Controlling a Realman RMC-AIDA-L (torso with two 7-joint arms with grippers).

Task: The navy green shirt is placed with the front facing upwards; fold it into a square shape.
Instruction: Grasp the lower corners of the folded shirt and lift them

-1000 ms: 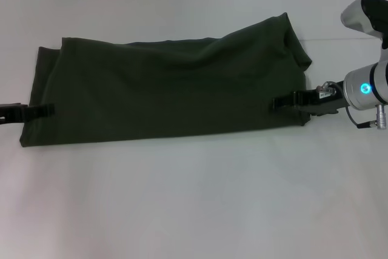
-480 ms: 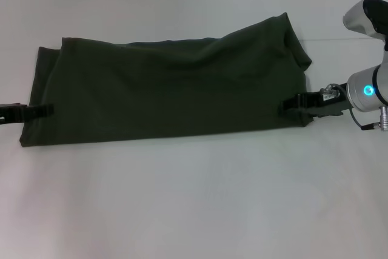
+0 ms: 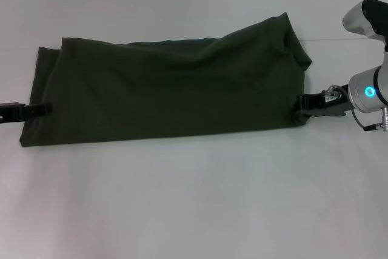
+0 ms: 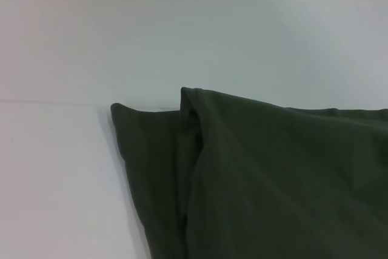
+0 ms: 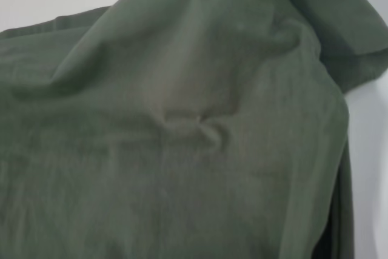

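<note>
The navy green shirt (image 3: 170, 89) lies folded lengthwise into a long dark olive band across the white table, plain side up, with no lettering showing. Its right end bulges up and is wrinkled. My left gripper (image 3: 43, 110) lies low at the band's left end, just over the cloth's edge. My right gripper (image 3: 301, 102) is at the band's right edge, barely touching the cloth. The left wrist view shows the layered left end of the shirt (image 4: 273, 180). Creased fabric of the shirt (image 5: 182, 119) fills the right wrist view.
The white table (image 3: 194, 198) stretches bare in front of and behind the shirt. My right arm's silver wrist with a blue light (image 3: 368, 91) hangs at the right edge of the head view.
My right gripper has drawn back to the right, off the shirt to its edge. The cloth stayed put. The left gripper has stayed in place.
</note>
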